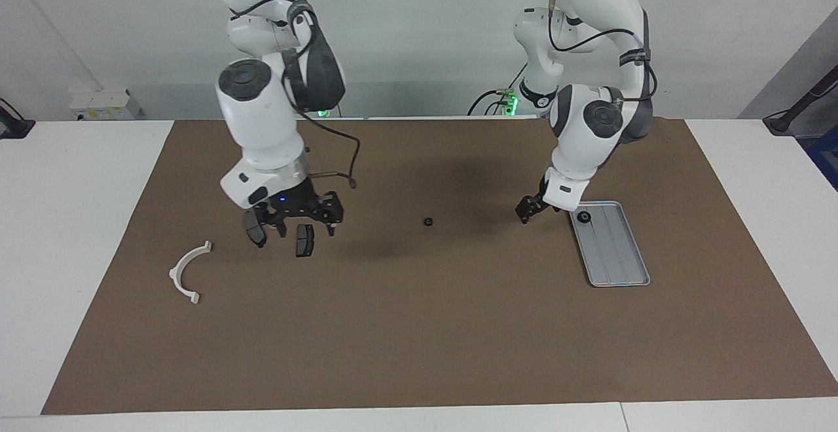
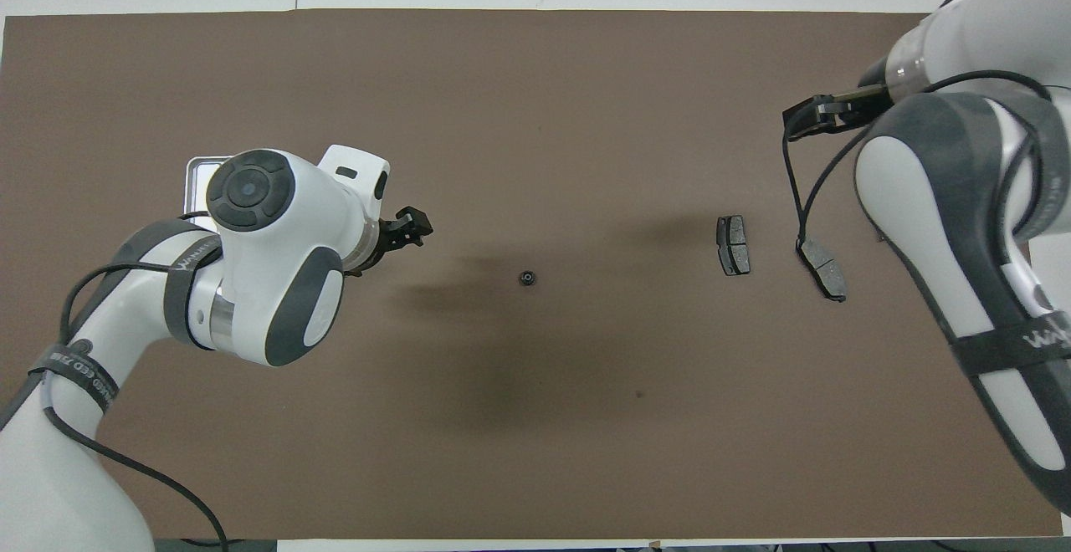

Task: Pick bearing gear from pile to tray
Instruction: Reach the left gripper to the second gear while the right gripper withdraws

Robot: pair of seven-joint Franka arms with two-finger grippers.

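Observation:
One small black bearing gear (image 1: 428, 222) (image 2: 527, 278) lies alone on the middle of the brown mat. A second gear (image 1: 583, 216) rests in the silver ribbed tray (image 1: 615, 255) (image 2: 194, 171), at the end nearest the robots. My left gripper (image 1: 529, 209) (image 2: 414, 227) hangs open and empty just off that end of the tray, toward the mat's middle. The pile is two dark brake pads (image 1: 255, 230) (image 1: 304, 241) (image 2: 734, 244) (image 2: 824, 268) and a white half-ring bracket (image 1: 190, 271). My right gripper (image 1: 300, 221) hovers open over the brake pads, holding nothing.
The brown mat (image 1: 419, 327) covers most of the white table. In the overhead view the left arm hides most of the tray, and the right arm hides the bracket.

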